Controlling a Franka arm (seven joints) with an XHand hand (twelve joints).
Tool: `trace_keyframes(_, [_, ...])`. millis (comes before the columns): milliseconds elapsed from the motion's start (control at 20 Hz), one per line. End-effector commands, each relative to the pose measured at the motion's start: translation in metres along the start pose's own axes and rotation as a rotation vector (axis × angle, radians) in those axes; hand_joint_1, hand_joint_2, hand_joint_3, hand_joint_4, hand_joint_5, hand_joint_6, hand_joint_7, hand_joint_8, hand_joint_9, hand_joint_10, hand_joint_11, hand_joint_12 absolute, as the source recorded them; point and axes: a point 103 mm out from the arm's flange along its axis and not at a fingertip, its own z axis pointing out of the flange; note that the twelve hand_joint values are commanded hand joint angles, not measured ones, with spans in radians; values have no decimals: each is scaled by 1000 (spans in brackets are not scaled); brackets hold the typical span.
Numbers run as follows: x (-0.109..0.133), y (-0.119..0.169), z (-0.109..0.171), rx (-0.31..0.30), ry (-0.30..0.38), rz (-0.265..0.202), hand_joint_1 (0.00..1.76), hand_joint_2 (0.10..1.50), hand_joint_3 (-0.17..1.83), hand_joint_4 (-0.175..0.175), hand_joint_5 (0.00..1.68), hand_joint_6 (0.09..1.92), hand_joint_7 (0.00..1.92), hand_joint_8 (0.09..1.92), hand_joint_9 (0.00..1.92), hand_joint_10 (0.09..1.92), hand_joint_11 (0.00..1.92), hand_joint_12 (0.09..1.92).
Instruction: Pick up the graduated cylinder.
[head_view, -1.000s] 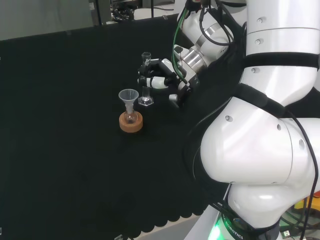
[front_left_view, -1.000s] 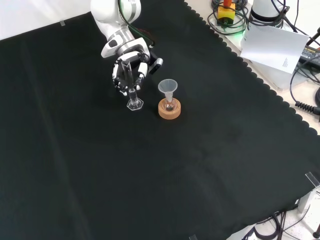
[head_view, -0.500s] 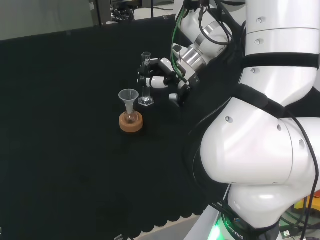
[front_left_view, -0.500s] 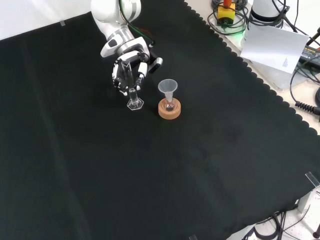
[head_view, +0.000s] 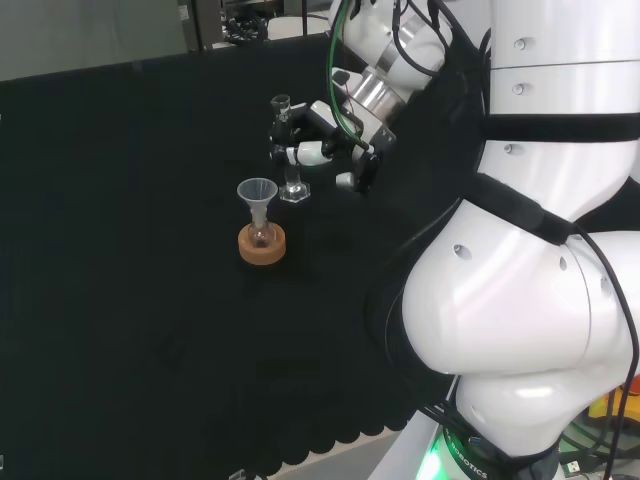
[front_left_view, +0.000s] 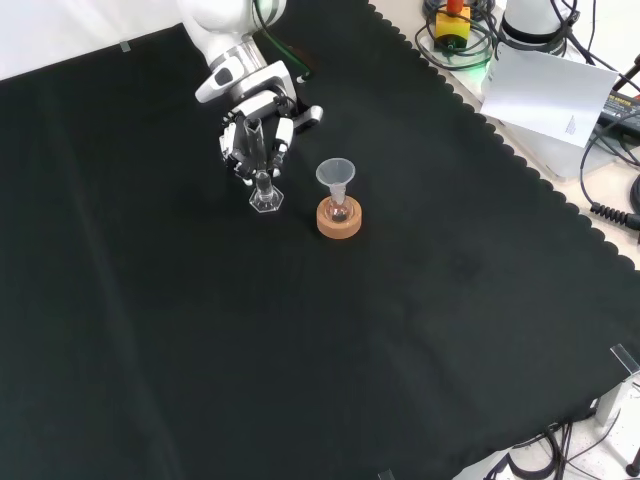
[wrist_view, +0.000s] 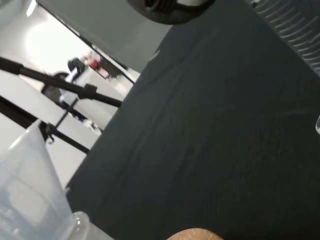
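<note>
Rising beside the cork stand (front_left_view: 339, 219), the graduated cylinder (front_left_view: 262, 176) is lifting clear, the hand (front_left_view: 254, 135) clamping its fingers around it.

Small clear graduated cylinder (head_view: 288, 150) with a hex base, standing upright, held in the robot hand (head_view: 312, 140), just behind the funnel (head_view: 257, 193) in head view.

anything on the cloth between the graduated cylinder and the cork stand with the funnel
Nothing. In the front view, the stretch between the graduated cylinder, held in the hand, and the cork stand under the funnel is bare black cloth.
</note>
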Motion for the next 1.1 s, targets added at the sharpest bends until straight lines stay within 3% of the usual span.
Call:
trace_keyframes(50, [8, -2, -20, 61, -101, 20, 1230, 1191, 1, -175, 820, 1226, 846, 1232, 1339, 118, 1144, 843])
trace_keyframes(450, [27, -14, -43, 155, -222, 87, 1229, 1193, 1, -175, 817, 1231, 843, 1238, 1341, 116, 1159, 836])
trace_keyframes(1100, [72, -68, -70, 262, -418, 199, 1229, 1194, 0, -175, 816, 1232, 843, 1238, 1345, 113, 1162, 824])
